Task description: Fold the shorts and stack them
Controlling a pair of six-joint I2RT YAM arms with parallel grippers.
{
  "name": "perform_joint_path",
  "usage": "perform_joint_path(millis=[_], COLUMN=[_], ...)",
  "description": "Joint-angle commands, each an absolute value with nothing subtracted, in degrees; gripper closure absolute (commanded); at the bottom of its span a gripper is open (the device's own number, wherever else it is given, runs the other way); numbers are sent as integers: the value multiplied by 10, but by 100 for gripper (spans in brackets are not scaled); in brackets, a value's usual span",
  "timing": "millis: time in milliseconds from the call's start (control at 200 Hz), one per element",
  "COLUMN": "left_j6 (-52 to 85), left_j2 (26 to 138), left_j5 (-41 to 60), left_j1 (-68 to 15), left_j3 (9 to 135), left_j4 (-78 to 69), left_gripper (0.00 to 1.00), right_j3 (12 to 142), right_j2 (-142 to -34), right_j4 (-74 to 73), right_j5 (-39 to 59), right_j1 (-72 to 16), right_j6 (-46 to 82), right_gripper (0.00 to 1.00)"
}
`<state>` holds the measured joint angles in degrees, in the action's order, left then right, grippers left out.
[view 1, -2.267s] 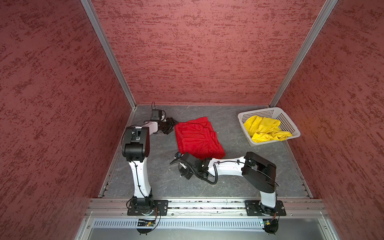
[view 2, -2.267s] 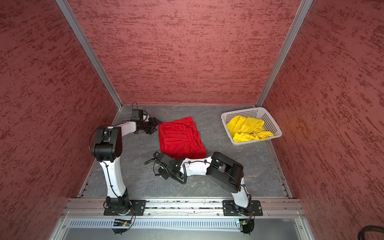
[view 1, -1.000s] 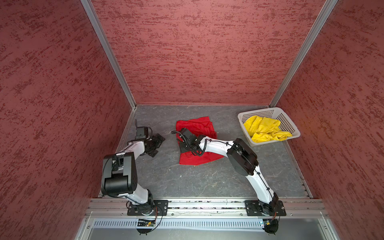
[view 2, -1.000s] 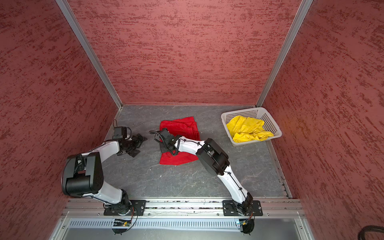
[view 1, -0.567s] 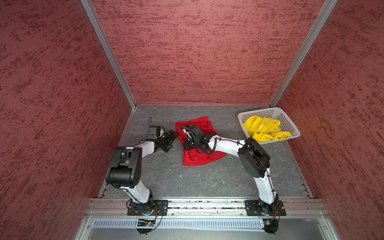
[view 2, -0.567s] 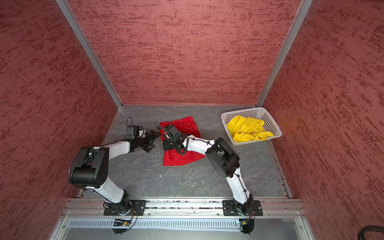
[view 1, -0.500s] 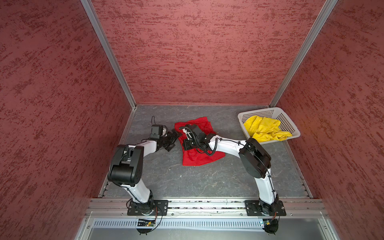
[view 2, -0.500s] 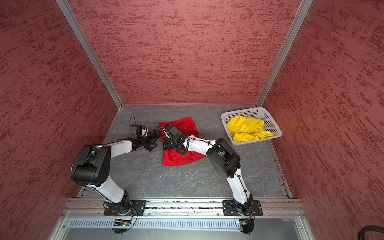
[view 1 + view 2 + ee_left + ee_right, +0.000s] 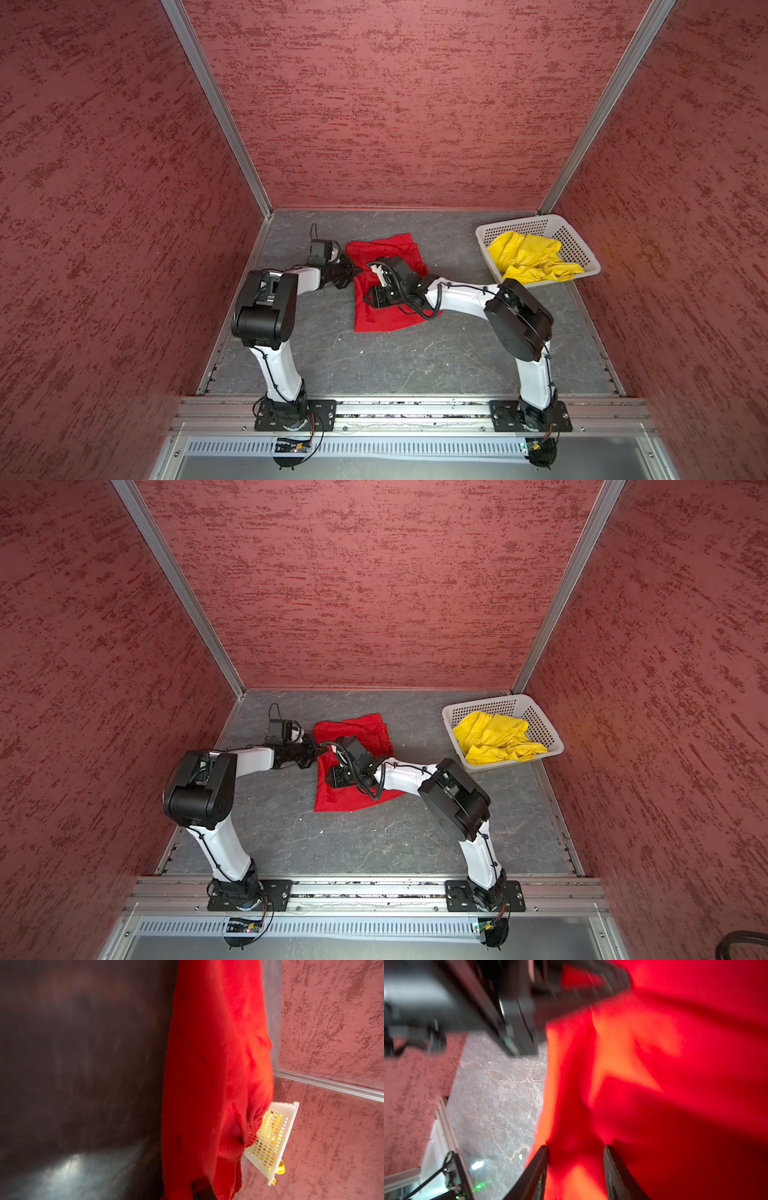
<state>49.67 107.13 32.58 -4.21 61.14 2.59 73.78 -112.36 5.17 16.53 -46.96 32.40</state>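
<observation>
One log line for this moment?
left gripper: shut on plain red fabric shorts; right gripper: open over them; yellow fabric shorts: in white plastic basket

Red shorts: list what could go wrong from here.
1. The left pincer seems shut on just the edge of the red shorts; a pull may slip it free.
2. The right pincer stands open with cloth between its jaws; lifting away could drag the shorts askew.
3. Both pincers sit close together and might collide.
</observation>
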Motion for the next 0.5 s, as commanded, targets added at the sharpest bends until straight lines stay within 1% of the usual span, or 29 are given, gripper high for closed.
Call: perform_joint_path(millis=[0,120,200,356,496], left_j6=[366,279,240,189,158], left_j2=[1098,1153,1202,1298,1364], left_j5=[303,296,272,197,126], left_j1=[-7,25,43,69,88], left_j3=[721,842,916,1050,1180], left_j4=[186,311,379,480,562], left_gripper=[100,100,100,100,100], right_j3=[699,649,628,600,583], right_j2=[-1037,-972,-947,-926,-930], right_j4=[12,17,26,30,24], right_j5=[139,112,97,84,85], right_j1=[-426,-381,-358,-321,-305], right_j6=[344,338,326,314,314], right_gripper=[50,48,47,47,47])
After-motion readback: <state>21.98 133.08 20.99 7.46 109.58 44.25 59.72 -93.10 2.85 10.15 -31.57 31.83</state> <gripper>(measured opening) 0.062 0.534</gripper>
